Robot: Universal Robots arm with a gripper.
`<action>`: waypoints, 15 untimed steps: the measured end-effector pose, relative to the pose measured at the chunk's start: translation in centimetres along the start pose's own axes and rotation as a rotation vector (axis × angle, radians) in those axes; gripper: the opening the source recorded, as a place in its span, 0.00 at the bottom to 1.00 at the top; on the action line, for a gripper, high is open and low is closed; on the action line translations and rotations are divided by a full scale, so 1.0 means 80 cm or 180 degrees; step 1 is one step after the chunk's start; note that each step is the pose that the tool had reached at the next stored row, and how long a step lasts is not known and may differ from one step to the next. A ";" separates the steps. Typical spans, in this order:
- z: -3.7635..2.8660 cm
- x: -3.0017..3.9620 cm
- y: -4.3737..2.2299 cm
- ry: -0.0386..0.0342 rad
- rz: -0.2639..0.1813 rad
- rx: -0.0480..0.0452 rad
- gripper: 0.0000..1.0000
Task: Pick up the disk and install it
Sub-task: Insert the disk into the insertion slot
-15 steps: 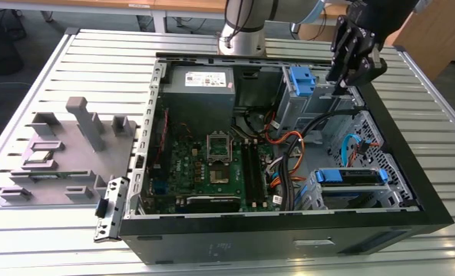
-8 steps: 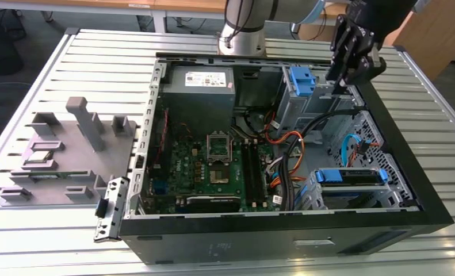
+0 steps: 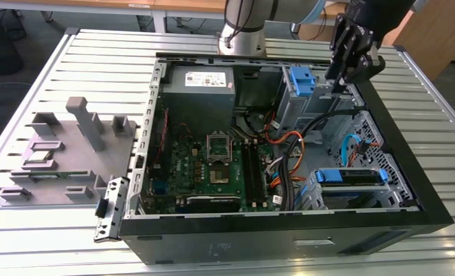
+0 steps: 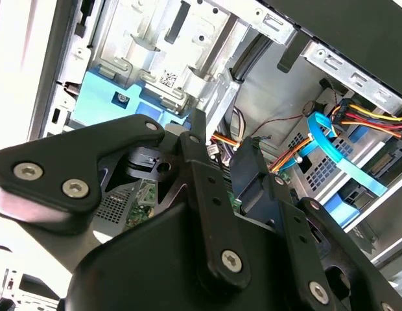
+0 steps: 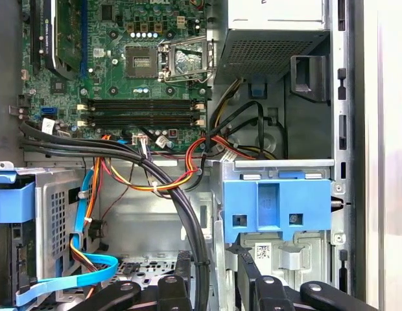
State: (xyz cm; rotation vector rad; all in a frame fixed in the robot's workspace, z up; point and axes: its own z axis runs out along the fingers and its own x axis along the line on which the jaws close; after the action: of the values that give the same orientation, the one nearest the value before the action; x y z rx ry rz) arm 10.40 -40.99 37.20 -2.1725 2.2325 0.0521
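My gripper (image 3: 350, 76) hangs open, empty. The disk (image 5: 275, 207), seemingly this blue-framed unit, looks rigid but fragile. I would grip its bracket sides.

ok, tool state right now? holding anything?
Tool: open, holding nothing, near the blue bracket in the open PC case.

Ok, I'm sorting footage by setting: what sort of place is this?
Probably a robotics lab workbench: an open black computer case lies on a ribbed aluminium table, with a silver robot arm base and a grey plastic parts fixture beside it.
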 end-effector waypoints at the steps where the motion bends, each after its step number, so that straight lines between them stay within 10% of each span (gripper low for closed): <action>1: 0.0000 -0.0005 0.0000 0.0000 0.0000 0.0000 0.42; 15: 0.0004 -0.0070 0.0002 -0.0001 0.0000 0.0000 0.42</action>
State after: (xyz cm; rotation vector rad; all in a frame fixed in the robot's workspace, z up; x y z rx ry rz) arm 10.40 -40.43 37.19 -2.1723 2.2325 0.0523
